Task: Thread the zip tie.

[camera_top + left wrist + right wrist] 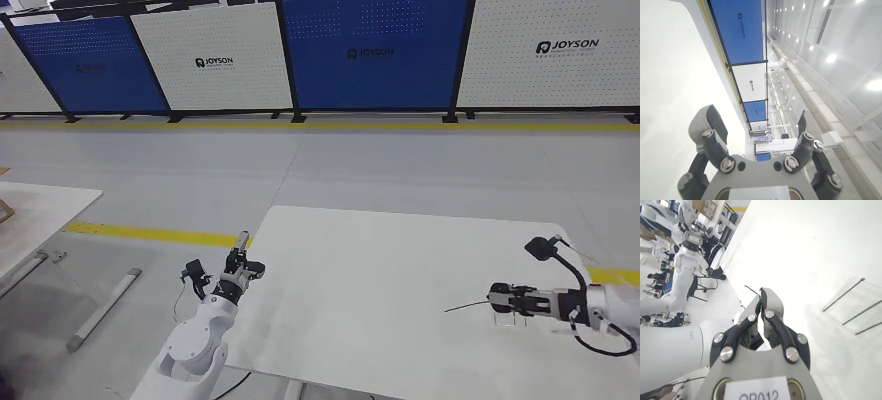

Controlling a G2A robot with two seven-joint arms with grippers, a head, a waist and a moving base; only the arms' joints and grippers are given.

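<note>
My right gripper [494,297] hovers over the right side of the white table [400,270], shut on a thin black zip tie [465,305] whose free end sticks out toward the table's middle. In the right wrist view the fingers [772,302] are pressed together on the zip tie [750,290], and only a short curved tip shows past them. My left gripper [240,255] is at the table's left edge, far from the tie. In its own view the left gripper [759,119] is open, with nothing between its fingers.
A clear tray [863,289] lies on the table beside my right gripper, holding three more black zip ties [843,295]. The same tray [517,321] shows faintly under the right gripper in the top view. Another white table [40,210] stands off to the left.
</note>
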